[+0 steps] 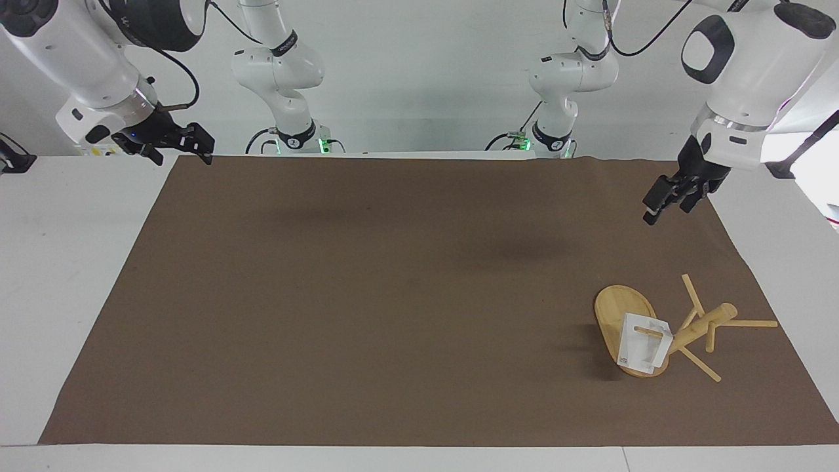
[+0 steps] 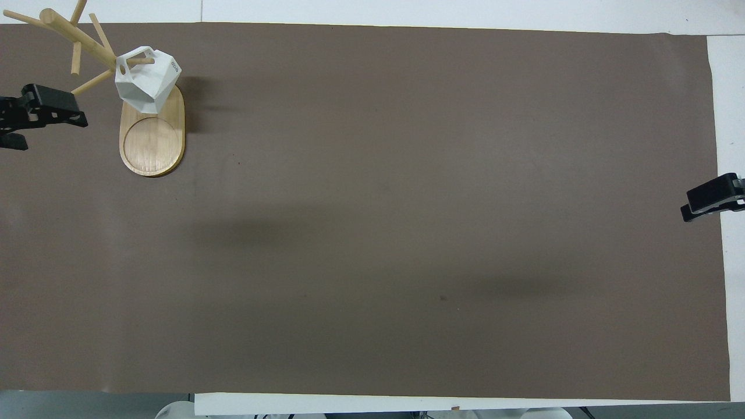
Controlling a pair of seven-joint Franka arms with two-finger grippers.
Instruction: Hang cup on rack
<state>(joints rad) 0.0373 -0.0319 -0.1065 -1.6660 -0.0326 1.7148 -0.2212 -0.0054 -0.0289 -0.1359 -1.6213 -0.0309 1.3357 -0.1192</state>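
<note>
Overhead: left gripper (image 2: 41,110) cut by picture edge — arm out of frame. Right gripper (image 2: 713,196) likewise cut. Rack (image 2: 152,139) peg tip clipped at top edge. Finger gaps wide — both grippers.
</note>
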